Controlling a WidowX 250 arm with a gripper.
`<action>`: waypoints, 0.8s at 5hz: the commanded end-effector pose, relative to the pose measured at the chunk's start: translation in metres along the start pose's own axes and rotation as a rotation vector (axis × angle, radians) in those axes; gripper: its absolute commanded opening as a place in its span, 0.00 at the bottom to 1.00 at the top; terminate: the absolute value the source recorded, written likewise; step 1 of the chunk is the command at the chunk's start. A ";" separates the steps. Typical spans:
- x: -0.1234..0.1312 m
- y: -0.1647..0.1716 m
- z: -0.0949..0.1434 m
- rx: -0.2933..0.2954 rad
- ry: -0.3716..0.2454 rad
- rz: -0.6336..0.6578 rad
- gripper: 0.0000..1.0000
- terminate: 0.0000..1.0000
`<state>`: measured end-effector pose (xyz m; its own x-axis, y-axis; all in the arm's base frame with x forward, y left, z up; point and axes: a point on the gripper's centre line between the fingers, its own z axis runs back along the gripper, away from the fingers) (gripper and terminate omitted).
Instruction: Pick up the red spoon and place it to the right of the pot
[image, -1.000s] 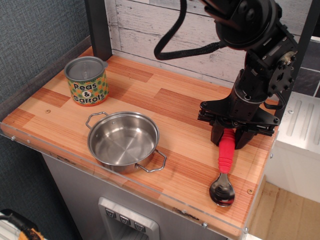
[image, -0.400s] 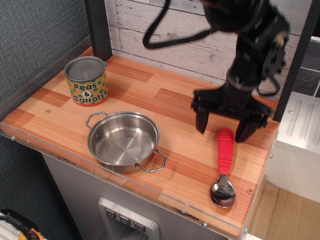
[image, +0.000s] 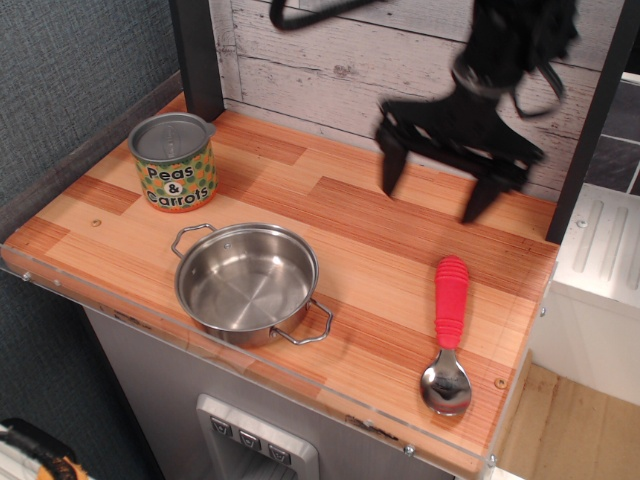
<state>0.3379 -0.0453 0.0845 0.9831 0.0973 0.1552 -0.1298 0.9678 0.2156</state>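
Observation:
The red spoon (image: 448, 325) lies flat on the wooden table near the right front corner, its red ribbed handle pointing back and its silver bowl toward the front edge. The shiny steel pot (image: 247, 281) stands empty to its left, near the front edge, a hand's width from the spoon. My gripper (image: 432, 190) hangs in the air above the back right of the table, behind and above the spoon. It is open and empty, its two black fingers spread wide.
A green-orange "Peas & Carrots" tin can (image: 174, 162) stands at the back left. A dark post (image: 197, 55) rises at the back left corner, and a white plank wall runs behind the table. A white appliance (image: 600, 270) sits to the right of the table.
The gripper let go of the spoon's handle, opened wide and rose up and back away from it. The spoon stayed lying on the table right of the pot.

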 end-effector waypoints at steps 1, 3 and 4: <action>0.001 0.067 0.029 -0.024 -0.023 -0.081 1.00 0.00; -0.012 0.139 0.012 -0.050 0.032 0.000 1.00 0.00; -0.023 0.175 0.004 -0.016 0.054 0.053 1.00 0.00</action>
<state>0.2818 0.1234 0.1128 0.9833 0.1638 0.0800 -0.1760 0.9671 0.1839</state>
